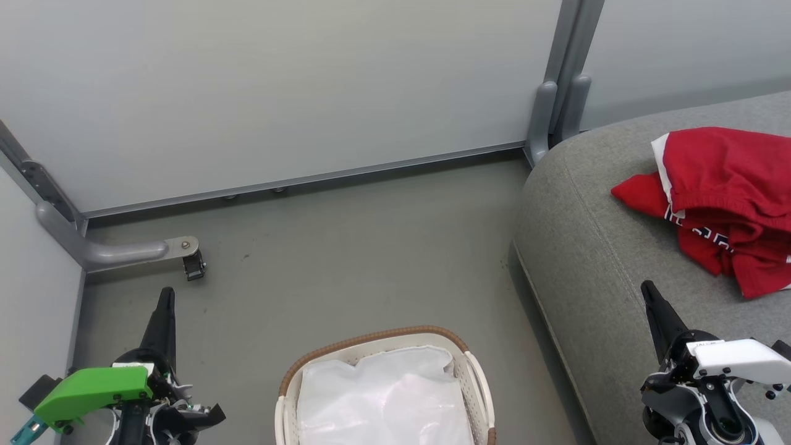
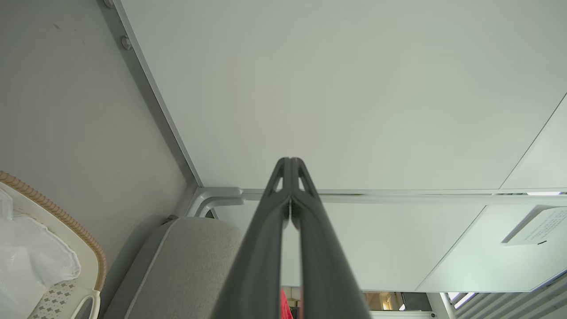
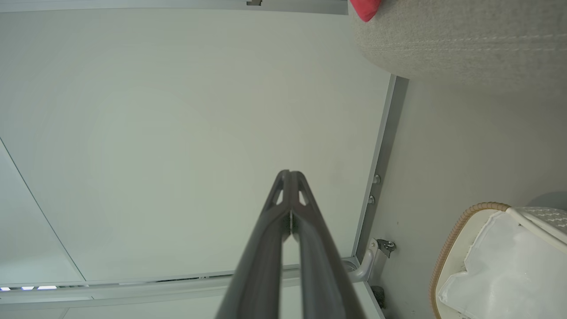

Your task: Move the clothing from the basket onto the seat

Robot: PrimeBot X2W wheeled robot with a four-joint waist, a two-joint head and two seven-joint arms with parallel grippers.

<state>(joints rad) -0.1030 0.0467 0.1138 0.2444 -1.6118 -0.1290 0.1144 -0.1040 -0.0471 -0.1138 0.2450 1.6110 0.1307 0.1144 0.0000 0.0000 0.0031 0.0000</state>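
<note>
The red clothing lies in a crumpled heap on the grey seat at the right; white trim and lettering show on it. A corner of the clothing also peeks in at the top of the right wrist view, on the seat. The white basket with its brown rim stands on the floor at bottom centre, with only a white liner inside. My left gripper is shut at lower left, over the floor. My right gripper is shut at lower right, over the seat's front part. Both hold nothing.
Pale partition walls close off the back and left, with a grey metal foot and caster on the floor. A grey post stands at the seat's far corner. Grey floor lies between basket and wall.
</note>
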